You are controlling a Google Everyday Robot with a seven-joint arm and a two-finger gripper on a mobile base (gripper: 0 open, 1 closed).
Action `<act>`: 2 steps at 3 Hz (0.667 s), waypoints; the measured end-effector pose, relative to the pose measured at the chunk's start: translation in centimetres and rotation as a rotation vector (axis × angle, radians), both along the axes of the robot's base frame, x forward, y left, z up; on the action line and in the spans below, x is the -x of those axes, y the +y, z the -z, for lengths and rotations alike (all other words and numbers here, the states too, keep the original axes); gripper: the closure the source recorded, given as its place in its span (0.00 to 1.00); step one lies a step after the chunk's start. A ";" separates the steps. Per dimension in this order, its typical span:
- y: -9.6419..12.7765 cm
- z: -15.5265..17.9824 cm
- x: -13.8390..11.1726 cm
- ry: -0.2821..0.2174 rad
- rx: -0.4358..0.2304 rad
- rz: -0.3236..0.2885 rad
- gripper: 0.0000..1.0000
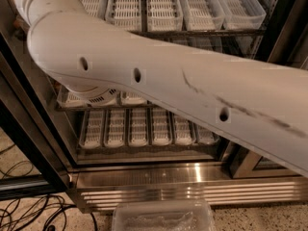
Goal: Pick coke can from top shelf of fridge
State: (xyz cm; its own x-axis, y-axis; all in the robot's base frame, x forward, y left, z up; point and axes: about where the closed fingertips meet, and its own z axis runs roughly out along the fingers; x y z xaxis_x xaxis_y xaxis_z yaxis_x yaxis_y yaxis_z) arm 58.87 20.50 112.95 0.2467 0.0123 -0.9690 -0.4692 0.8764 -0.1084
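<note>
1 fridge (pixel 192 177) fills the view, with 3 racks lined with white slotted trays (pixel 138 126). The lowest rack shows 6 lanes. The top shelf (pixel 202 32) is cut off above. 1 white arm (pixel 168 85) crosses everything and hides most of the middle rack. 1 clear tub (pixel 163 215) is cut off at the bottom edge. The pincer is out of view beyond the arm's upper-left end; it is shut, but I cannot tell what it grips. The coke can cannot be made out on any rack.

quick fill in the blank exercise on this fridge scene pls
1. The robot's arm, coloured ___, crosses in front of the fridge.
2. The tool is ___ of view.
3. A clear plastic container sits on the ___ below the fridge's steel base.

Missing words: white; out; floor
</note>
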 end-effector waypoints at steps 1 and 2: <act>-4.9 -0.5 -0.4 0.050 0.014 0.013 1.00; -12.0 2.5 -2.7 0.158 0.061 0.038 1.00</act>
State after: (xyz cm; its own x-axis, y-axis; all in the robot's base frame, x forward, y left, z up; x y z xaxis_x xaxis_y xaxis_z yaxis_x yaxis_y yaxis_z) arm 61.53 8.46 110.46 0.0904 -0.0543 -0.9944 -0.4515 0.8878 -0.0895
